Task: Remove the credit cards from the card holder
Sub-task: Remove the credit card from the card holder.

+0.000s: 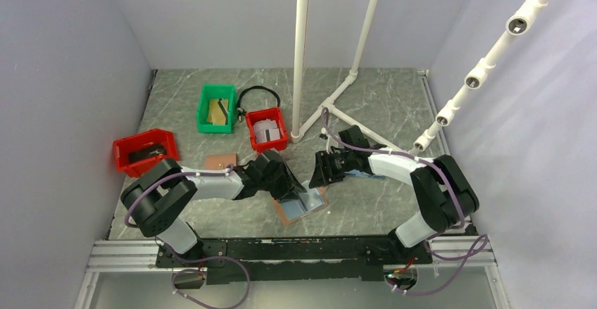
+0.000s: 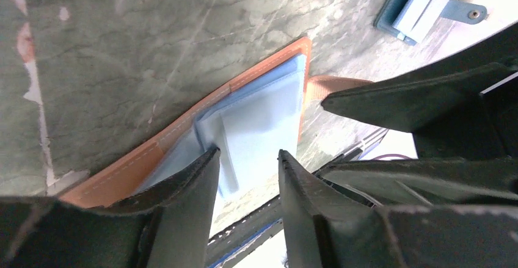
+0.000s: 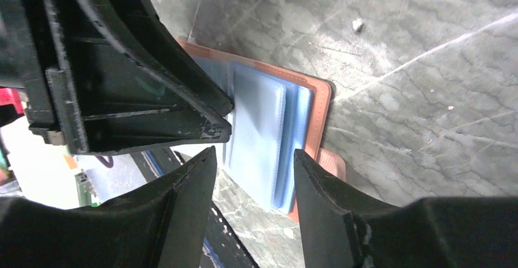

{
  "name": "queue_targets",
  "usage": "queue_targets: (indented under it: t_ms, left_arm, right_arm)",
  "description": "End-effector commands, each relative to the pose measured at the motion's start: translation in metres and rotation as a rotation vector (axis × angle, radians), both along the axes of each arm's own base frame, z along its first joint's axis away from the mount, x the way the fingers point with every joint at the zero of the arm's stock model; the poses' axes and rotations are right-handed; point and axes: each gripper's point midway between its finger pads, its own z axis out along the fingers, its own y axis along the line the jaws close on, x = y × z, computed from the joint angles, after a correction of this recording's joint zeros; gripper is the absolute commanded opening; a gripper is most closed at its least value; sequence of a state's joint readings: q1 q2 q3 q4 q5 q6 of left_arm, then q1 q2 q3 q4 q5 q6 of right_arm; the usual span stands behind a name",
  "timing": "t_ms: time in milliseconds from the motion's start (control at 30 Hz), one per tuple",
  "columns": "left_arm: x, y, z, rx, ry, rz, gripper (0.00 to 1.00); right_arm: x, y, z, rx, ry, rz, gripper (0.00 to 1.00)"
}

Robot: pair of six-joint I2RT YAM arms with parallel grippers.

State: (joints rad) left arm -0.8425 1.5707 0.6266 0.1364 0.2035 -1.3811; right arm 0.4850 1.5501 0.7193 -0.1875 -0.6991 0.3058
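Top view: the card holder (image 1: pixel 301 207) lies opened flat on the bench (image 1: pixel 380 207), at about six o'clock, close to the arm bases. The left claw (image 1: pixel 290 188) reaches over its ten o'clock corner. The right claw (image 1: pixel 317 179) hangs just beyond its one o'clock corner.

Left wrist view: the left claw (image 2: pixel 244 167) is spread, with nothing between its fingers (image 2: pixel 189 185). The holder's blue inside shows through the gap, at twelve o'clock from the tips. Pale credit cards (image 2: pixel 259 127) sit tucked in the pocket. The right claw's dark body fills the three o'clock side.

Right wrist view: the right claw (image 3: pixel 253 164) is also spread and holds nothing. The holder's stacked blue pockets lie between and just past its tips, at twelve o'clock. Its brown rim and snap tab run along the three o'clock side. The left claw crowds in from ten o'clock, near or touching the pockets.

Progress, as a judgement: the holder is opened, but no card looks drawn out. How many remain inside cannot be told from these angles. Pinching and sliding the cards out is all left to do.
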Motion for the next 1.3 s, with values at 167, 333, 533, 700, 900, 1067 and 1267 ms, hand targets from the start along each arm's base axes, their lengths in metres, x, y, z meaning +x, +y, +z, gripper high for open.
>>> queue_targets:
  t_ms: [167,333,533,700,900,1067,1267]
  left_arm:
    - [-0.003,0.014,-0.019,0.069,0.021,0.027,0.40]
    - [-0.002,0.018,-0.015,0.053,0.004,0.053,0.39]
    - [-0.001,0.014,-0.009,-0.024,-0.027,0.067,0.47]
    - [0.004,0.008,0.000,-0.098,-0.056,0.081,0.55]
    - [0.011,-0.001,0.013,-0.203,-0.101,0.088,0.63]
    - [0.012,-0.003,0.019,-0.246,-0.129,0.088,0.68]
    - [0.012,-0.005,0.021,-0.255,-0.134,0.077,0.70]
  right_arm:
    - [0.000,0.008,0.011,0.041,-0.013,0.031,0.50]
    - [-0.005,0.011,-0.001,0.037,0.062,0.034,0.49]
    - [-0.018,0.025,0.015,0.133,0.113,0.090,0.39]
    - [-0.027,0.032,0.039,0.247,0.102,0.127,0.29]
    - [-0.027,0.032,0.039,0.247,0.112,0.124,0.28]
    - [-0.034,0.036,0.042,0.270,0.143,0.152,0.29]
    - [-0.041,0.042,0.047,0.296,0.152,0.185,0.31]
